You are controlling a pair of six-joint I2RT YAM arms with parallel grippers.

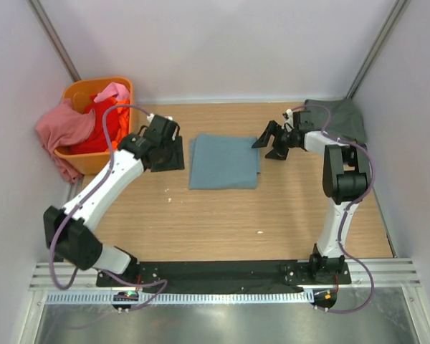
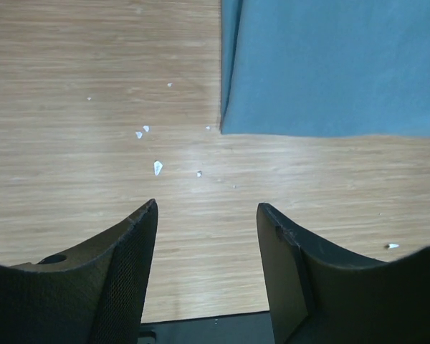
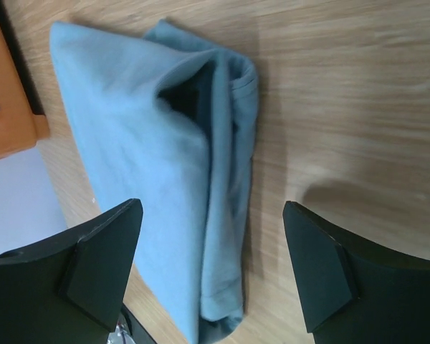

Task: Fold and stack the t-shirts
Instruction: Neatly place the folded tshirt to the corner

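While the left tool [image 2: 208, 211] hangs part open over the tabletop [image 1: 222, 222] and the right tool [image 3: 213, 211] gapes wide, neither holding anything, the dusty blue t-shirt [image 1: 223, 162] lies between them, folded into a flat rectangle. Farther back a dark grey-green t-shirt [image 1: 340, 118] sits in the right corner, its fold unclear, and a pink t-shirt [image 1: 63, 127] and a red t-shirt [image 1: 92, 136] spill from the orange basket [image 1: 86, 84]: one looks done, several remain, no stack yet

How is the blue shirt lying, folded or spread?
Folded. The blue shirt lies as a compact rectangle on the table; the right wrist view shows stacked layers at its edge.
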